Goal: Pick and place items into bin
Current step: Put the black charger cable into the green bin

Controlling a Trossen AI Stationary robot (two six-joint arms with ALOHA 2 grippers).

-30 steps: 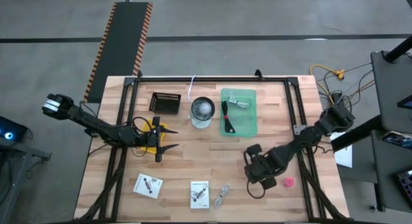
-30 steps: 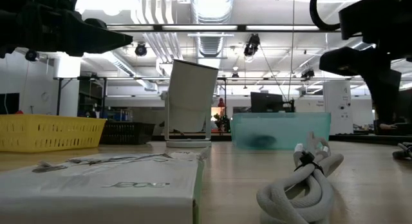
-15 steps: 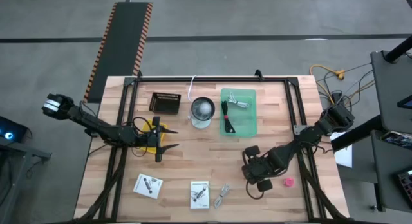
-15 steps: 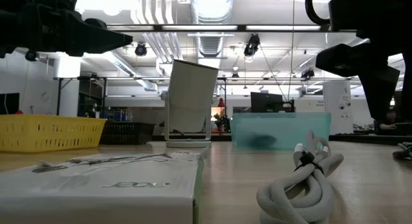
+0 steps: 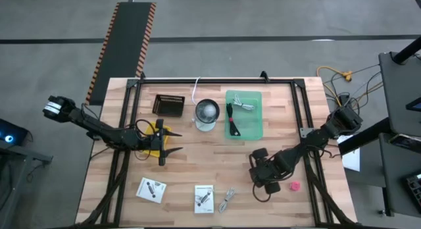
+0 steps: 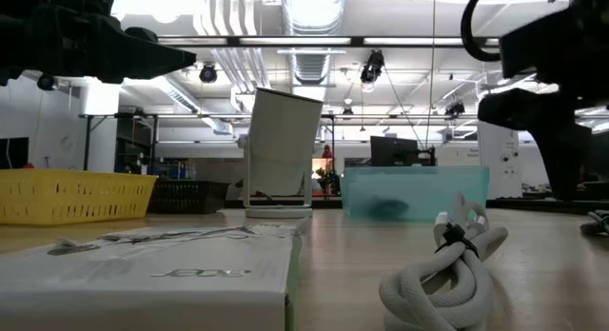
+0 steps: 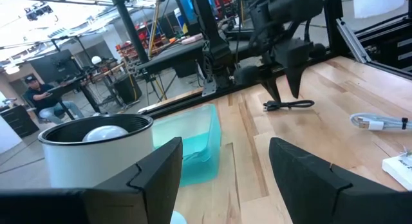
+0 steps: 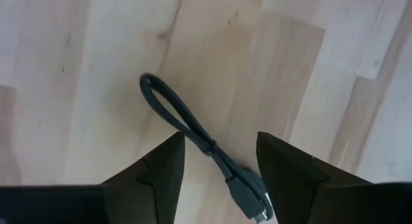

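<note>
A dark cable [image 8: 187, 121] lies in a loop on the wood, and my open right gripper [image 8: 219, 137] hangs over it with a finger on each side, touching nothing. From above, this gripper [image 5: 261, 186] is near the table's front right, with the pink-red lump [image 5: 295, 186] just to its right. Two white cards [image 5: 151, 189] [image 5: 204, 198] and a grey bundled cable [image 5: 227, 199] lie along the near edge. The green bin [image 5: 244, 114] holds a black item and a silver one. My left gripper [image 5: 176, 142] waits open at mid-left.
A white cup [image 5: 206, 115] and a black basket [image 5: 168, 105] stand left of the bin, and a yellow basket [image 5: 156, 137] sits under my left arm. Bare wood lies between my right gripper and the bin. In the left wrist view a person [image 7: 38, 95] sits in the room beyond the table.
My right gripper has drifted slightly toward the table's left and then back right and a little lower over the dark cable, staying open. The cable and the other things have not moved.
</note>
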